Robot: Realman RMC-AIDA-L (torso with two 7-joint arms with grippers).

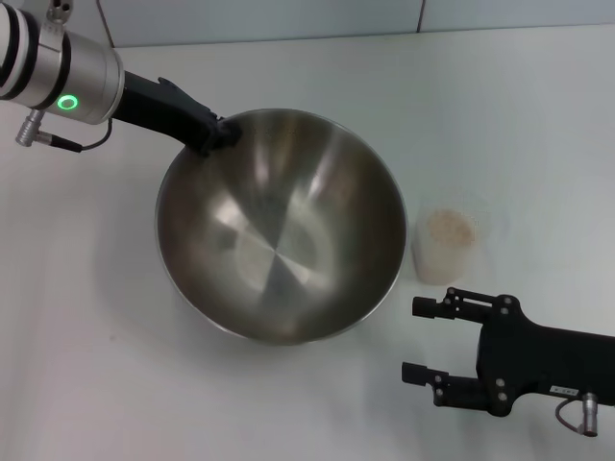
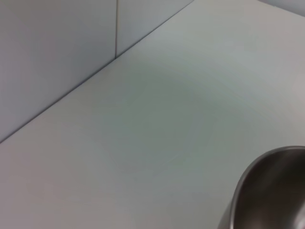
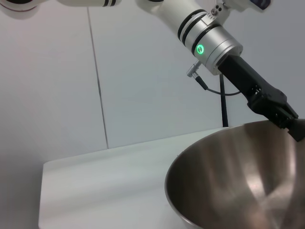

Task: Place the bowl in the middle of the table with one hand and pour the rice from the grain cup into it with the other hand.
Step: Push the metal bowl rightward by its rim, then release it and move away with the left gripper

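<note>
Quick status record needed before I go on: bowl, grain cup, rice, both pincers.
bowl: on the table, tilted, empty inside
grain cup: upright, to the robot's right of the bowl
rice: in the grain cup, none poured yet
left pincer: shut on the bowl's far rim
right pincer: open, just short of the grain cup, not touching it
</note>
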